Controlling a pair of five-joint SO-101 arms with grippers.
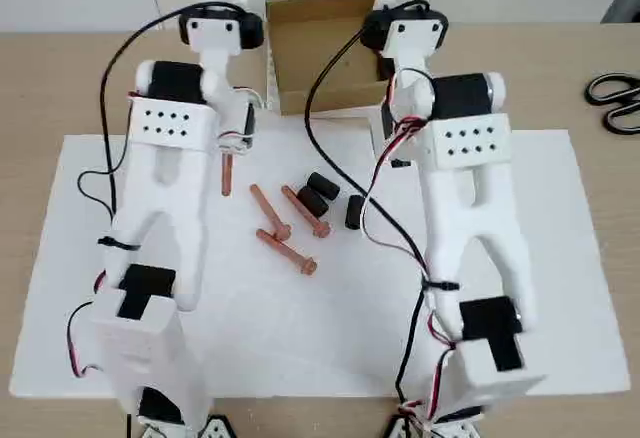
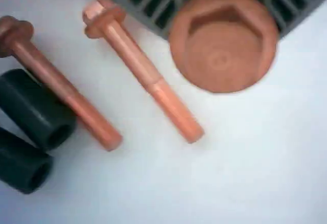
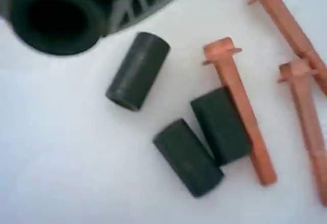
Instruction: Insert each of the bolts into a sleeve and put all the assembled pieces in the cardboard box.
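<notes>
On the sheet (image 1: 300, 338): three loose bolts (image 1: 289, 252) are lying in the middle between the arms, and three loose sleeves (image 1: 354, 212) are sitting just beside them.
Sleeves up close: two are lying side by side and touching, one of those is also leaning against a bolt's shank, and the third is sitting a bit apart.
Left gripper (image 1: 236, 138): it's pinching a fourth bolt (image 2: 222, 42), fingers closed on either side of it, head facing the wrist camera. It's hanging over the sheet near the loose ones.
Right gripper (image 1: 396, 153): it's squeezing a sleeve (image 3: 56, 22) and hovering over the sheet's far edge, near the loose sleeves.
Box (image 1: 300, 28): it's sitting at the far side of the table, just behind the sheet, between the two wrists.
Scissors (image 1: 615, 98): they're lying off on the bare table to the right, well apart from everything.
</notes>
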